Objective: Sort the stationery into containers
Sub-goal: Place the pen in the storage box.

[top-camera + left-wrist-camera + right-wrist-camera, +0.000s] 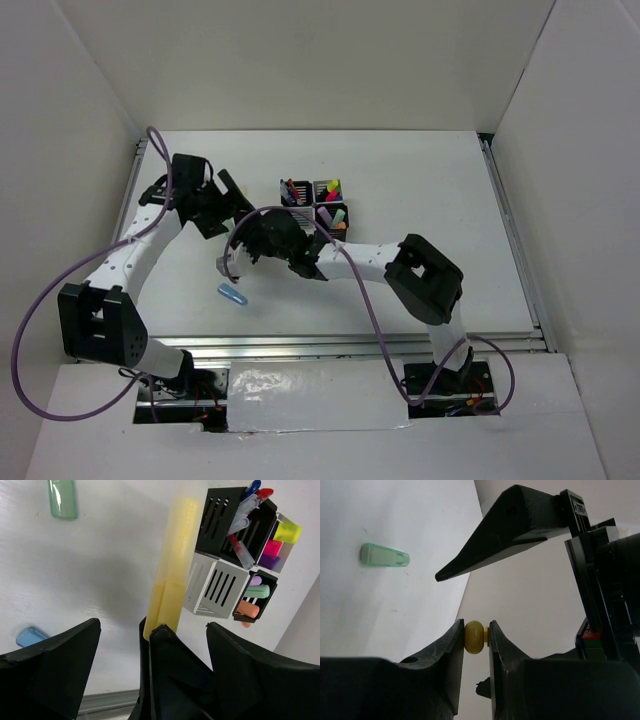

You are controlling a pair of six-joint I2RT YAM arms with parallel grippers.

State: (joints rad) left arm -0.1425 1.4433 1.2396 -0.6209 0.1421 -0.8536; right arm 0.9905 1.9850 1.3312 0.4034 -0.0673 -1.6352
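Yellow marker (474, 636) (smooth, round-ended plastic) sits pinched between matte black right fingers (447, 655).

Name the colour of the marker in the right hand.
Yellow: the marker shows best in the left wrist view.

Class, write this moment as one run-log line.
left gripper: open | right gripper: shut on yellow marker | containers: partly filled | loose: green highlighter, blue highlighter

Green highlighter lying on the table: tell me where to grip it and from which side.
I would grip the green highlighter across its narrow width at mid-length, coming down from above: it lies flat on the table with both long sides clear.
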